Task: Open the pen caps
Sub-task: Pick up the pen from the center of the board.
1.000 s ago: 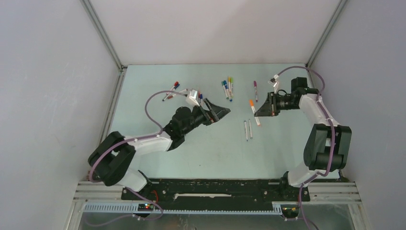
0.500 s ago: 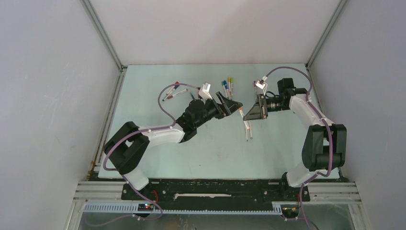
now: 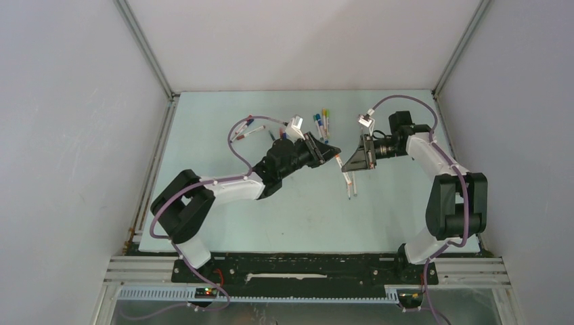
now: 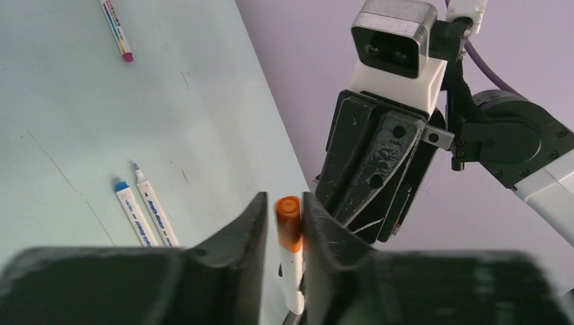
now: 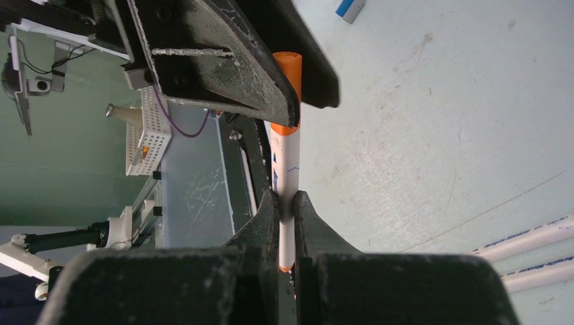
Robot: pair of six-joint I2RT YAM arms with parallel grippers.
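1. The two tools meet over the middle of the worktop [image 3: 223,230], in the centre of the top view, with one pen [image 5: 287,169] held between them.
2. The right tool [image 5: 287,203] is clamped on the pen's white barrel, jaws narrow.
3. The left tool [image 4: 283,223] has its fingers [image 4: 247,230] on either side of the orange cap [image 4: 288,223]; the right finger touches it, while a thin gap shows on the left, so I cannot tell if the grip is closed.
4. The cap sits on the pen's end, not yet off.
5. More pens [image 3: 321,125] lie at the upper centre of the top view, others [image 3: 245,130] at upper left.
6. Two pens [image 4: 145,213] lie side by side at lower left of the left wrist view, another [image 4: 116,30] at the top.
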